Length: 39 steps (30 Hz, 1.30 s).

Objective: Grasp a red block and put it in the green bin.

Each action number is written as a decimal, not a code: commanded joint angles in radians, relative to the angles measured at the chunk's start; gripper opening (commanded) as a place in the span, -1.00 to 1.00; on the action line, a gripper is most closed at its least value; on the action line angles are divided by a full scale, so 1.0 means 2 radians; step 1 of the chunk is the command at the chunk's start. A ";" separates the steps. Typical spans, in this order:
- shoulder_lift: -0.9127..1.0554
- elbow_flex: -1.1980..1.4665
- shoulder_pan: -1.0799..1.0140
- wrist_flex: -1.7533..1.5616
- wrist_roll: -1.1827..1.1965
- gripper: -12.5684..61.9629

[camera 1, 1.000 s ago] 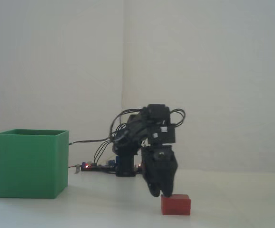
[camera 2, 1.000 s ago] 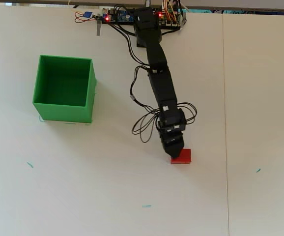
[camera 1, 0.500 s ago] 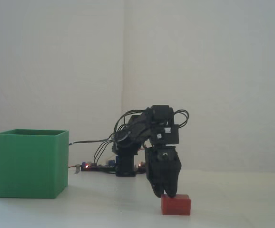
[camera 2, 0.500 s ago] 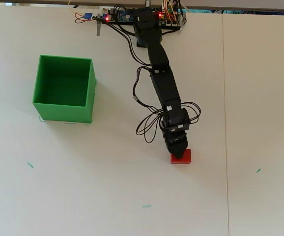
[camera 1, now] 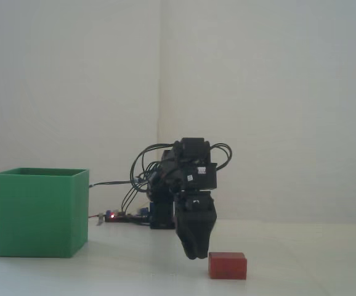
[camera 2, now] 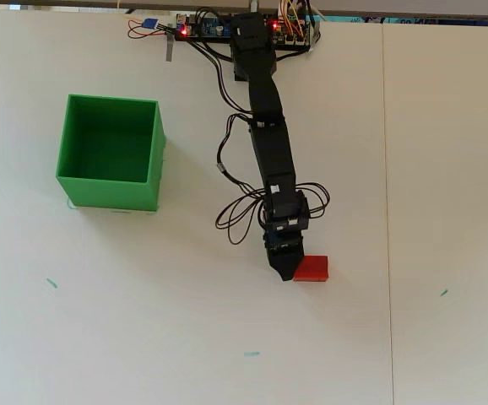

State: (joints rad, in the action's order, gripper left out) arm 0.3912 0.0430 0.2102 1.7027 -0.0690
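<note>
The arm (camera 2: 271, 152) reaches out from its base beside the circuit boards (camera 2: 219, 27) at the top of the overhead view, stretched down across the white table (camera 2: 143, 321) with its wrist bent so the gripper (camera 1: 194, 251) points down at the surface. In the fixed view the gripper's tip hangs low, just left of the red block (camera 1: 227, 265), which lies flat on the table; the overhead view shows the gripper (camera 2: 284, 272) right at the red block's (camera 2: 311, 269) left edge, not over it. The jaws read as one dark mass in both views, so whether they are parted or closed cannot be told. Nothing is gripped. The green bin (camera 2: 109, 152) stands well apart to the left, its floor in shadow; loose cables (camera 2: 244, 215) loop around the wrist.
</note>
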 commanded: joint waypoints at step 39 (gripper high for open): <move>-0.027 -0.064 0.036 -0.032 -0.063 0.33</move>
State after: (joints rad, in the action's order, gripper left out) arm 0.3068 -0.0291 0.2654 1.6567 -0.1795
